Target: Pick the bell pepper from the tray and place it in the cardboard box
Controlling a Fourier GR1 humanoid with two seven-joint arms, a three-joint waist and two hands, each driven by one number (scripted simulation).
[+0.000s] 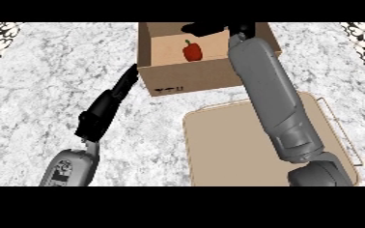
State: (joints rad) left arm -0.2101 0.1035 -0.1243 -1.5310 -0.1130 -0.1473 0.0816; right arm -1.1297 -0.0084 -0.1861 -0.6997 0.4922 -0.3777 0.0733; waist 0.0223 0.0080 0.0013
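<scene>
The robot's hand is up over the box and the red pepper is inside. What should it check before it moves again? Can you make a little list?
1. Bell pepper inside the cardboard box: ok, it lies on the box floor.
2. Right hand apart from the pepper: ok, it shows over the box's far edge, apart from the pepper.
3. Right hand's fingers open: cannot tell, they look too dark to make out.
4. Tray holds nothing to pick: ok where it shows; the right forearm covers a strip.
5. Left hand out of the way: ok, fingers straight, beside the box's left wall; touching or not, cannot tell.
6. Box upright on the counter: ok.
</scene>
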